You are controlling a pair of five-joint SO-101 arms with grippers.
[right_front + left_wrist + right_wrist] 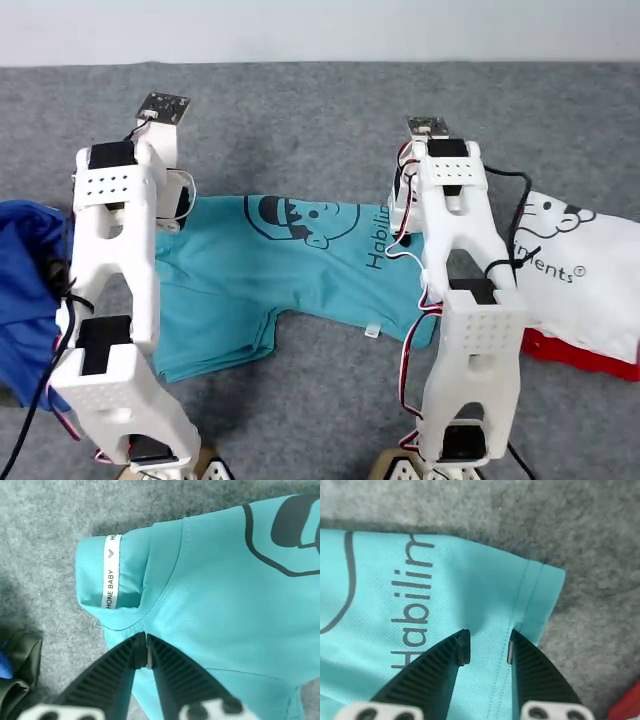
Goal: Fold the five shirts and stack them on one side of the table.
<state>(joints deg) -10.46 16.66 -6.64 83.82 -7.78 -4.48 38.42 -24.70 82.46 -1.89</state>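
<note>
A teal shirt (290,270) with a dark print lies spread on the grey felt between the two arms. My left gripper (145,650) is shut on the teal shirt (220,590) right beside the neck opening with its white label (110,570). My right gripper (487,647) rests on the teal shirt (395,595) at its other end near the hem, fingers a little apart with a low ridge of cloth between them. In the high view the left gripper (180,212) sits at the shirt's left corner and the right gripper (400,215) at its right edge.
A blue shirt (25,290) lies bunched at the left edge. A white printed shirt (580,270) lies at the right, over a red one (590,357). Grey felt (300,120) covers the table, bare toward the far edge and at the front middle.
</note>
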